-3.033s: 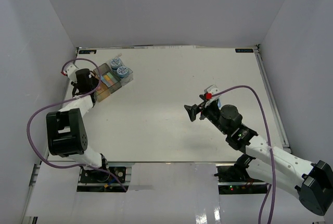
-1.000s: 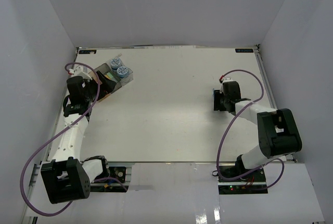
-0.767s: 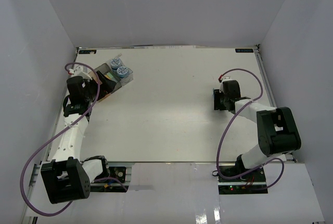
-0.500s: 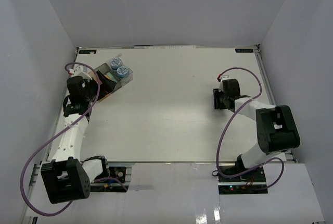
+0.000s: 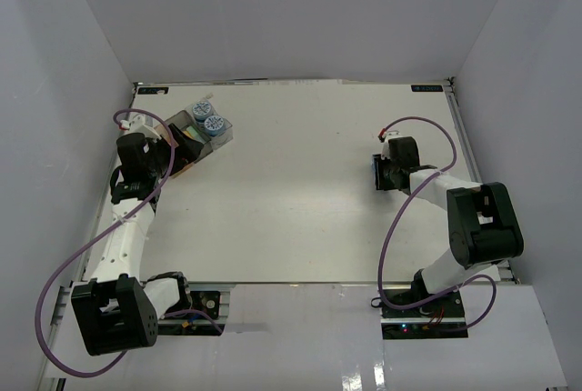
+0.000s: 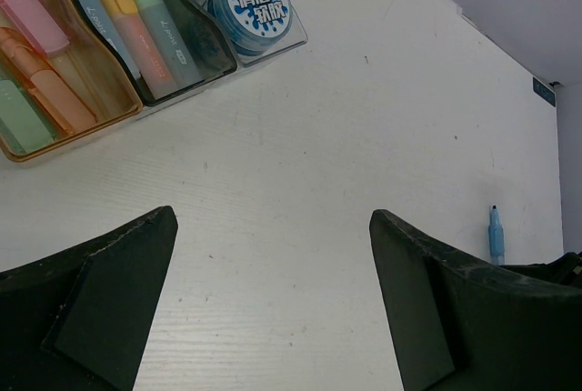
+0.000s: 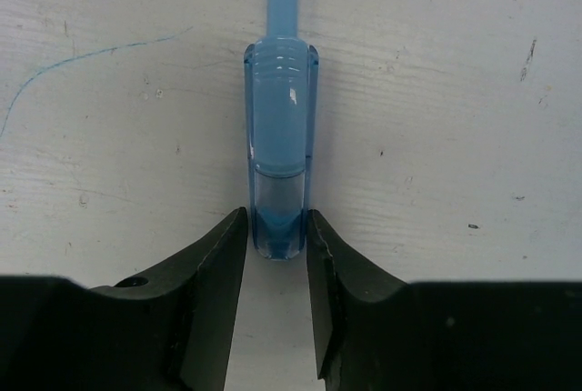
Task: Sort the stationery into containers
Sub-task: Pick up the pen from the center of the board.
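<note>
The blue marker [image 7: 279, 150] was glossy translucent plastic, the bins [image 6: 77, 136] smooth translucent plastic, and the white table [image 7: 436, 91] matt, grained and scuffed.

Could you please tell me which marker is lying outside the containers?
The blue marker, alone on the table between the right gripper's fingers; the other markers lie in the orange-tan bin and the smoky grey bin.

On the round roll [image 6: 257, 5] — white Chinese characters in a blue splash, not clearly legible.
</note>
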`<state>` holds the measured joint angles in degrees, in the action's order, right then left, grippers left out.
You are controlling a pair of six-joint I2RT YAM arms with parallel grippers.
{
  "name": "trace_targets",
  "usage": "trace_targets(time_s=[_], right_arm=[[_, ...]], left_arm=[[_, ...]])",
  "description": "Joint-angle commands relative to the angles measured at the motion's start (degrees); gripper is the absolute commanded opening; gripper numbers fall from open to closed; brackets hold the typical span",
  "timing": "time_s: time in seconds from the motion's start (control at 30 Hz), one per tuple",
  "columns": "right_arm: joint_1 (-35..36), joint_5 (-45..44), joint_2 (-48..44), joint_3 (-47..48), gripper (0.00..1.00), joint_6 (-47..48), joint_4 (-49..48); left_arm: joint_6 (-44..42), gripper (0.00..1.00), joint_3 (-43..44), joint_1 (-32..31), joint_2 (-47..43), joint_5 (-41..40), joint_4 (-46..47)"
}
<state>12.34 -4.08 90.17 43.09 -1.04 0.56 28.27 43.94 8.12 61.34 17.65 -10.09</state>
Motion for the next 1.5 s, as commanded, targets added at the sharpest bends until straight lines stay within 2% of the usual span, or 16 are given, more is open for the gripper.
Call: trace_targets(time_s=[0.0,0.13,0.33,0.57,0.73,1.03,1.2,1.37,1.47], right_arm=[[0.1,1.4,0.5,0.1,0.37,0.2,1.6],[0.5,-0.1,-0.3,-0.5,0.29,0.2,1.2],[3.4,-2.5,-2.9,-0.6,0.22,0.8,1.0],[11.4,-2.8,-8.5,1.2,0.22,2.6,2.8],[17.8,-2.4,-9.9,7.1,0.23,3.9,6.6],[26.8,9.2,-9.6,18.1,0.24,2.9,7.0],[30.4,11.7,-8.9,20.3,0.25,5.3,6.1],[33.8,13.3,-9.7,19.7,0.25,6.0,4.1],[35.0,13.7,-11.2,18.8,0.25,5.7,2.2]], left_arm=[[-0.4,0.98,0.2,-0.1,-0.9,1.0,0.6],[-0.3,0.98,0.2,-0.1,-0.8,1.3,0.9],[-0.1,0.98,-0.1,-0.1,-0.6,2.0,1.2],[0.4,0.98,-0.3,-0.2,-0.3,3.9,1.9],[1.7,0.98,-0.4,-0.2,1.2,8.5,3.2],[8.2,0.98,-2.3,-1.3,3.1,20.7,5.0],[12.6,0.98,-3.5,-4.8,1.9,22.3,7.6],[13.7,0.98,-1.5,-12.8,2.7,16.9,9.2],[15.1,0.97,-0.4,-15.5,5.2,15.0,9.6]])
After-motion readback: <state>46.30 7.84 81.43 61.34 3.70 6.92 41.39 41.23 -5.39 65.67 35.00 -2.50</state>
